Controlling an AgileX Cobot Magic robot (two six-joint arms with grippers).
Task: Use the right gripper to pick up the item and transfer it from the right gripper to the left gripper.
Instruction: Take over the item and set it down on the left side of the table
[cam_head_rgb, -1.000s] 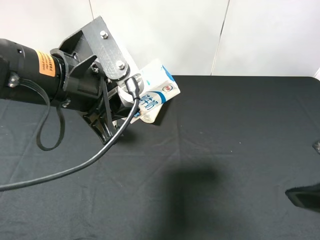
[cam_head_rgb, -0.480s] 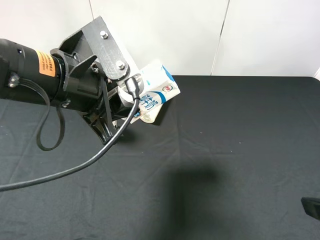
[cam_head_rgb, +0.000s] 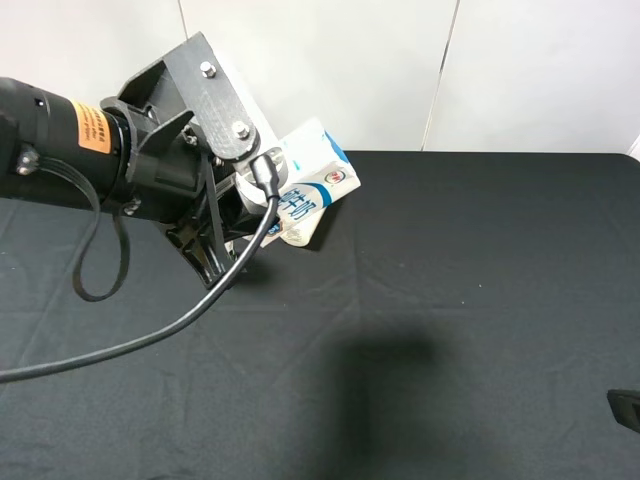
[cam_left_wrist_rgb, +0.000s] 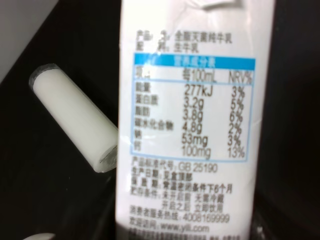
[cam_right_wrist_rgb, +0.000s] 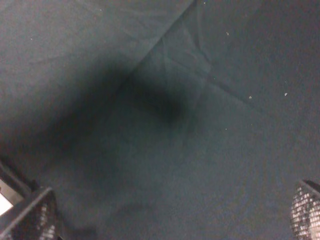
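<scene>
From above: the left gripper (cam_head_rgb: 262, 205), on the arm with the orange band (cam_head_rgb: 91, 127), is clamped on the drink carton (cam_head_rgb: 318, 178) and holds it tilted above the black cloth (cam_head_rgb: 450, 300). The carton's printed end juts out beyond the jaws, away from the arm. A loose cable (cam_head_rgb: 150, 335) trails from the gripper's bolted plate down across the cloth. Gripper and carton sit exactly as they did a second ago. The change is far from the carton, at the view's lower right edge. The right gripper (cam_head_rgb: 626, 407) was a broad dark shape there a second ago; only a sliver of it shows now.

Left wrist: the carton (cam_left_wrist_rgb: 192, 125) fills the space ahead of the camera, its blue-framed nutrition panel facing the lens. A white tube (cam_left_wrist_rgb: 75, 117) shows just beside the carton against the dark cloth; whether the two touch cannot be told. The jaws themselves cannot be made out here.

Right wrist: the right gripper (cam_right_wrist_rgb: 170, 220) stands spread wide. One textured fingertip (cam_right_wrist_rgb: 35, 215) shows at each side of the view, with bare shadowed cloth (cam_right_wrist_rgb: 165, 75) between them and nothing in its grasp.
</scene>
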